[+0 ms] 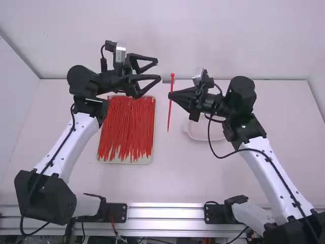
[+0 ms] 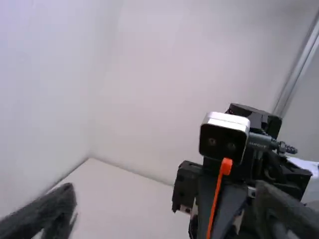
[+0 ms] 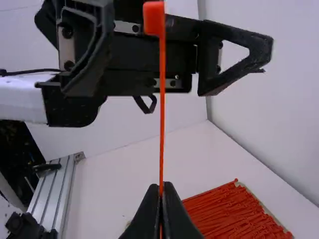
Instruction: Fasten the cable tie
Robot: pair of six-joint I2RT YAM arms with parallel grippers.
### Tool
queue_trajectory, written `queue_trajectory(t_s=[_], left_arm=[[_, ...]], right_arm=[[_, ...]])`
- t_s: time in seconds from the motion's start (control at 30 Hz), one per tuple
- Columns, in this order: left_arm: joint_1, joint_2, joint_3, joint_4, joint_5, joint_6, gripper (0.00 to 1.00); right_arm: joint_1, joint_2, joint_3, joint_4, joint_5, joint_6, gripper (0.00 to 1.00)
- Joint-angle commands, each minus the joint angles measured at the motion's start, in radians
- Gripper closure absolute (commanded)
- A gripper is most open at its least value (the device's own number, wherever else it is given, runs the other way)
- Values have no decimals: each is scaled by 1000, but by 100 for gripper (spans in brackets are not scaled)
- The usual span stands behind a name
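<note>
A single red cable tie (image 1: 170, 104) stands upright in the air above the table, head up and tail hanging down. My right gripper (image 1: 174, 96) is shut on it about a third of the way down from the head; in the right wrist view its fingertips (image 3: 161, 196) pinch the strap (image 3: 161, 124). My left gripper (image 1: 158, 69) hovers open just left of the tie's head, not touching it. Its two fingers (image 2: 47, 215) frame the left wrist view, where the tie (image 2: 218, 194) stands in front of the right gripper.
A flat tray (image 1: 151, 158) piled with dozens of red cable ties lies on the table under the left arm. A white shallow dish (image 1: 200, 133) sits beneath the right arm. The back wall is close behind both grippers.
</note>
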Motion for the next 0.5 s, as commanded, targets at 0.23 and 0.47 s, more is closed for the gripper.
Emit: queue_trajectory(t_s=[0.23,0.47], left_arm=[[79,-21,21,-58,312,149,1],[68,-21,-9,-551,322,635,1]], right_arm=[[-37,2,19,-129,-39,-109,100],[37,2,18,-269,-14,-336,100]])
